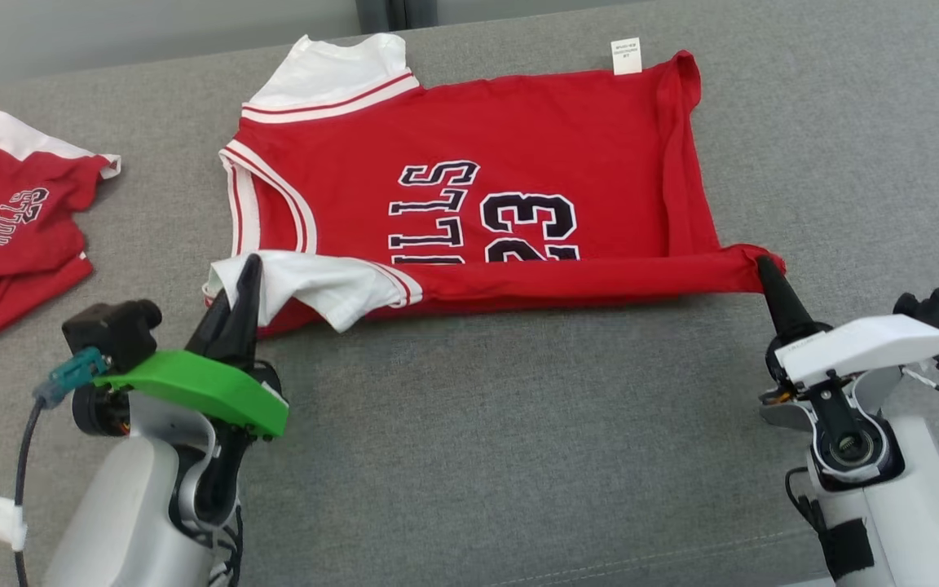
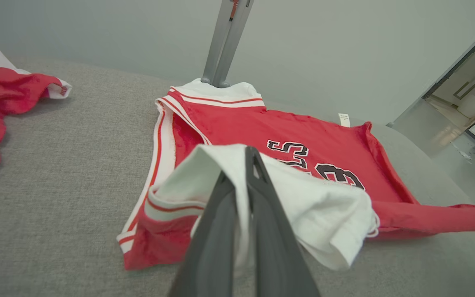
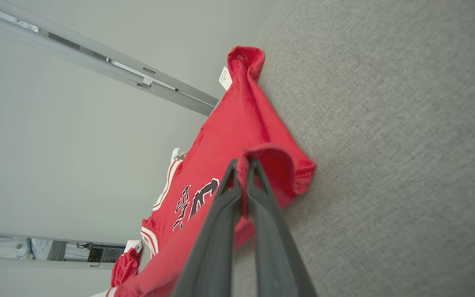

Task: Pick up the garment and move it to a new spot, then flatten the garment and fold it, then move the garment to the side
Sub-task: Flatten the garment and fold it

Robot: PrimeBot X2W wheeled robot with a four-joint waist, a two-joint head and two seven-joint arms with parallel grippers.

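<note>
Between our two pairs of jaws the near edge of the garment (image 1: 518,122) runs as a taut red band that seems lifted a little off the grey cushion (image 1: 518,424). Our left jaws are closed tight on the white sleeve (image 1: 315,285), which drapes over and beside them. Our right jaws are pinched shut on the red hem corner (image 1: 769,262), with the cloth wrapping just over their tips. Beyond both pairs of jaws the rest of the garment lies flat, lettering up. Its far edge, with the small white label (image 1: 626,55), is well ahead of the right jaws. A second red garment (image 1: 5,220) sits well off to the outer side of our left jaws, apart from our work.

We judge the step in hand to be the fold: carrying the held near edge forward over the body. To do it well we should move both arms together, at one height and one pace, so the band between the jaws is straight, neither slack nor overstretched. We should lift just enough for the held edge to clear the flat layer, or it will drag and rumple it. The loose sleeve may flop under the fold, so we would lay it inside the outline. We should release only once the held edge lies parallel to the far edge.
</note>
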